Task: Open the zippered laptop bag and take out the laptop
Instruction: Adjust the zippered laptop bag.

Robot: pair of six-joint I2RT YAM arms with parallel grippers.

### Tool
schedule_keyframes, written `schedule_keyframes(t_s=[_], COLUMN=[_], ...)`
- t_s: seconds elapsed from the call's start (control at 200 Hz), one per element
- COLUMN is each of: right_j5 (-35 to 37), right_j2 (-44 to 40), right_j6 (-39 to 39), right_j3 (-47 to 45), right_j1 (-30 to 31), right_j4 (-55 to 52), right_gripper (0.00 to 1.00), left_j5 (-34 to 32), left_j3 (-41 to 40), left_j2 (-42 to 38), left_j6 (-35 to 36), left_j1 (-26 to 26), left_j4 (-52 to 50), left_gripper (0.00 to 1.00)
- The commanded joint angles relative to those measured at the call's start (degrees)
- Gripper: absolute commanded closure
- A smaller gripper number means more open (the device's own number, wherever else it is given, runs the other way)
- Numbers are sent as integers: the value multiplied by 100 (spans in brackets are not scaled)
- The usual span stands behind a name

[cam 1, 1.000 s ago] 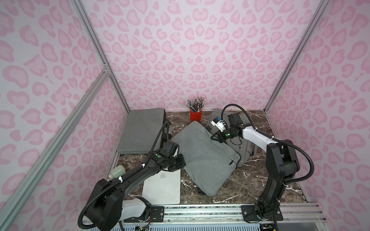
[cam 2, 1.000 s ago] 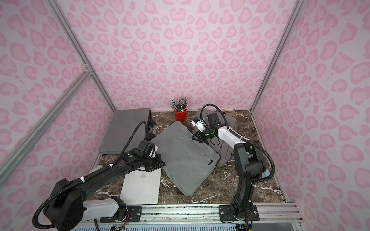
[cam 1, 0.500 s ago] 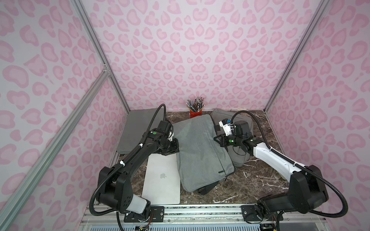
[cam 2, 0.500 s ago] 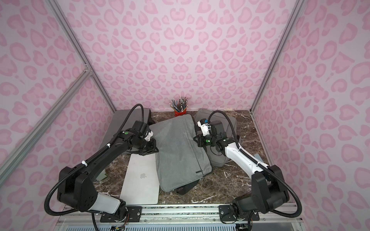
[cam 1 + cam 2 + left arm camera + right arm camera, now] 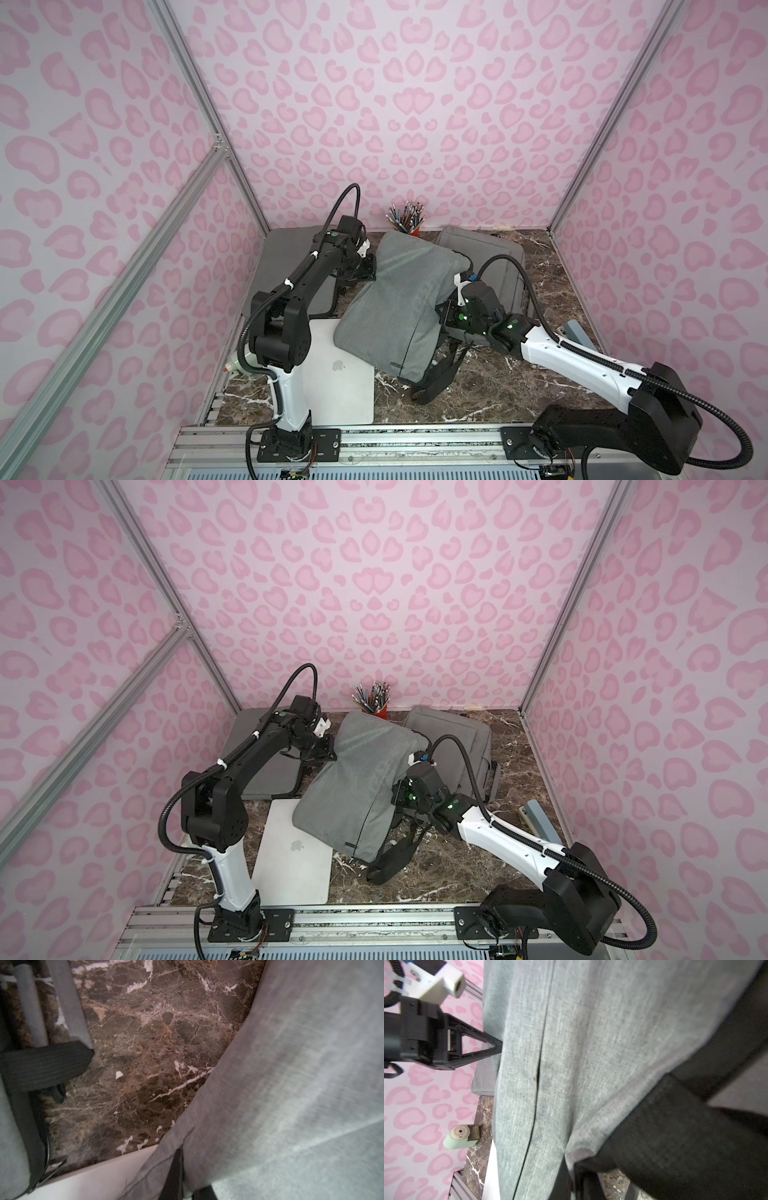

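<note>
The grey laptop bag (image 5: 399, 307) (image 5: 357, 787) hangs lifted and sagging over the middle of the table, gripped on two sides. My left gripper (image 5: 371, 270) (image 5: 330, 752) is shut on its far left edge. My right gripper (image 5: 440, 316) (image 5: 395, 798) is shut on its right edge. In the left wrist view the gripper (image 5: 187, 1190) pinches the bag's cloth (image 5: 291, 1084); the right wrist view shows its gripper (image 5: 572, 1184) doing the same on the bag (image 5: 571, 1053). The silver laptop (image 5: 336, 386) (image 5: 291, 866) (image 5: 93, 1178) lies flat at the front left, outside the bag, its far corner under it.
A red pencil cup (image 5: 411, 226) stands at the back wall. One more grey bag (image 5: 286, 257) lies at the back left and another (image 5: 494, 257) at the back right. A black strap (image 5: 436, 374) trails below the held bag. A pale green bottle (image 5: 458, 1136) lies by the left wall.
The bag has gone from lying slanted on the table to being raised and turned. My left gripper moved toward the back wall and my right gripper toward the front.
</note>
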Motion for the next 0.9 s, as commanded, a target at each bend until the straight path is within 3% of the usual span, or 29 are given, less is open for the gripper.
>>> schedule_keyframes(t_s=[0.0, 0.405, 0.895], right_j5=[-628, -619, -1490], right_j2=[34, 167, 556], right_j6=[427, 363, -851], right_j3=[-43, -292, 315], right_j1=[117, 3, -1200], right_j4=[987, 1161, 750], right_gripper=[100, 100, 100], left_j5=[1351, 1462, 1367], left_j3=[264, 645, 283], left_j2=[264, 1098, 815], left_j6=[-205, -126, -38], left_j1=[-80, -101, -63], left_j4=[666, 757, 728], left_gripper=[97, 96, 94])
